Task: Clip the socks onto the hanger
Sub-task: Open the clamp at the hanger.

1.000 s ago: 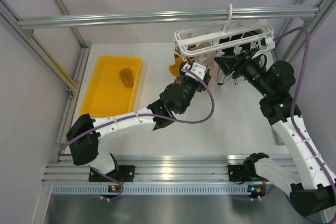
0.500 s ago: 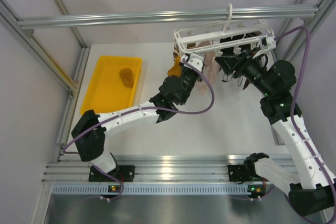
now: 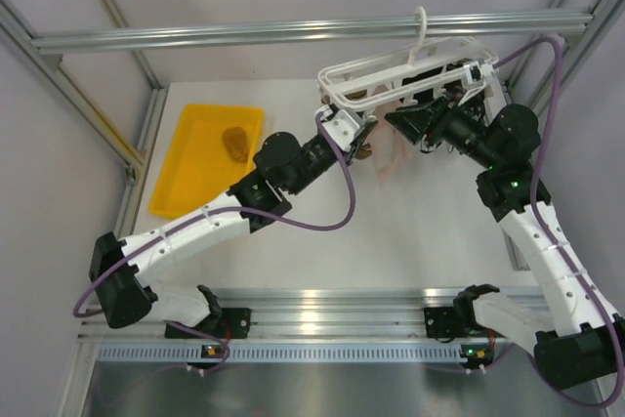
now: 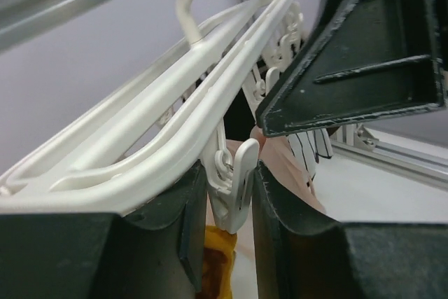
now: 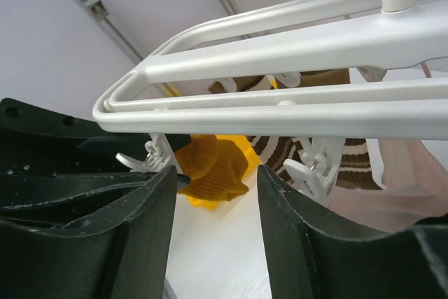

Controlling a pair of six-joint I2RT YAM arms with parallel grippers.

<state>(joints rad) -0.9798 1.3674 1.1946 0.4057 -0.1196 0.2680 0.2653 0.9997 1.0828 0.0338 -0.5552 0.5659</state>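
Observation:
The white hanger (image 3: 405, 70) hangs by its hook from the aluminium bar. My left gripper (image 3: 354, 132) reaches under its left end. In the left wrist view my left gripper (image 4: 229, 194) is shut on a white clip (image 4: 236, 183) of the hanger (image 4: 161, 124). A mustard sock (image 4: 218, 260) hangs just below that clip. A pale pink sock (image 3: 391, 151) hangs from the frame. My right gripper (image 3: 402, 121) is open under the hanger's middle. In the right wrist view my right gripper (image 5: 215, 194) frames the mustard sock (image 5: 210, 166), with a brown striped sock (image 5: 343, 155) beside it.
A yellow tray (image 3: 186, 183) lies at the left with one brown sock (image 3: 234, 141) in it. The aluminium bar (image 3: 244, 34) runs across the back. Frame posts stand at both sides. The two grippers are close together under the hanger.
My left arm has stretched up and left, bringing its gripper onto a clip at the hanger's left end. The right gripper has barely moved. The hanger has tilted slightly.

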